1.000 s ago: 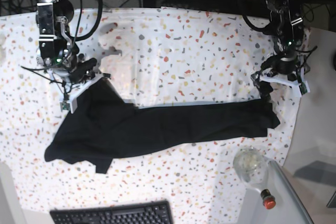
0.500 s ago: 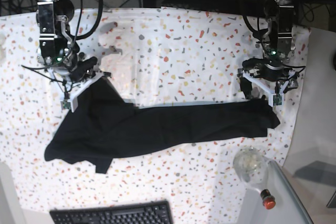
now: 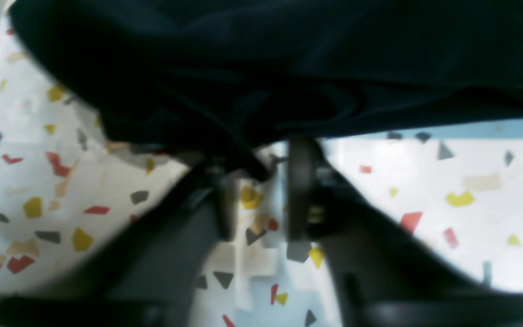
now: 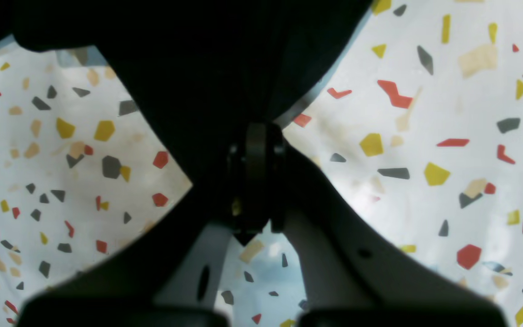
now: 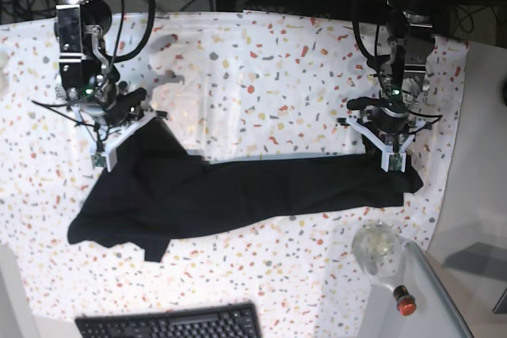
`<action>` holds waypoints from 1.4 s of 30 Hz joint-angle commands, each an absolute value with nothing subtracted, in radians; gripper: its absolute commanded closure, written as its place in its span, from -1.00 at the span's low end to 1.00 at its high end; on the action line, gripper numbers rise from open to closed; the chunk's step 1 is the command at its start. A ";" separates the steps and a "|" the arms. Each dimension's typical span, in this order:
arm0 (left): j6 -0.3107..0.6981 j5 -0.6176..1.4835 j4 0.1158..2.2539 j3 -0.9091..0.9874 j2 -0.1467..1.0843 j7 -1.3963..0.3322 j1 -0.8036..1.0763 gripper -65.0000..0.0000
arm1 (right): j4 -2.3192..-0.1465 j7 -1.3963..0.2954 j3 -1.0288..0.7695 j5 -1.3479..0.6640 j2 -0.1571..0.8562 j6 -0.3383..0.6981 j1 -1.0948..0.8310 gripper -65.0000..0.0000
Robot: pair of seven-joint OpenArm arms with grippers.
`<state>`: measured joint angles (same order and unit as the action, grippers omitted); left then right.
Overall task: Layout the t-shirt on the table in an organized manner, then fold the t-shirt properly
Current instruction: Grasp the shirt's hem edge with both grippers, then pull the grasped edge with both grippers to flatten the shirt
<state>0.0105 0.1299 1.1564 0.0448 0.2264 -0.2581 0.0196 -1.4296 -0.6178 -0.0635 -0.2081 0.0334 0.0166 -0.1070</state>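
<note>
Evidently the laying-out step is in hand: the t-shirt (image 5: 238,191) lies bunched in a long band across the table (image 5: 261,69). At its upper far corner the right gripper (image 5: 119,128) is clamped on cloth; at the other end the left gripper (image 5: 386,148) is closing its jaws on the hem. Next, likely, both pull apart to spread it. No containers hold anything; a glass bulb (image 5: 379,249) sits just below the t-shirt's end.

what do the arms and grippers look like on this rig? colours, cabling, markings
Both arms are black, jointed, with black cables looped alongside. Left gripper and right gripper each sit on a white bracket-like wrist plate, with a small green light glowing on the black housing above it. Up close, the fingers are dark with pale grey inner bodies. No legible markings.
</note>
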 commanded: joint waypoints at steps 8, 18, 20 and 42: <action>0.004 0.128 1.405 0.108 0.243 -0.532 0.073 1.00 | -1.618 -0.659 -0.082 -0.209 0.099 0.021 -0.219 1.00; 0.151 0.130 1.685 0.340 0.157 -0.820 0.208 1.00 | -1.684 -0.806 -0.205 -0.209 0.117 0.021 -0.280 1.00; 0.197 0.128 1.679 0.384 0.136 -0.842 0.209 1.00 | -1.684 -0.825 -0.217 -0.209 0.117 0.021 -0.283 1.00; 0.223 0.124 1.549 0.412 0.096 -0.835 0.223 1.00 | -1.888 -0.894 -0.352 -0.214 0.030 0.024 -0.305 -0.26</action>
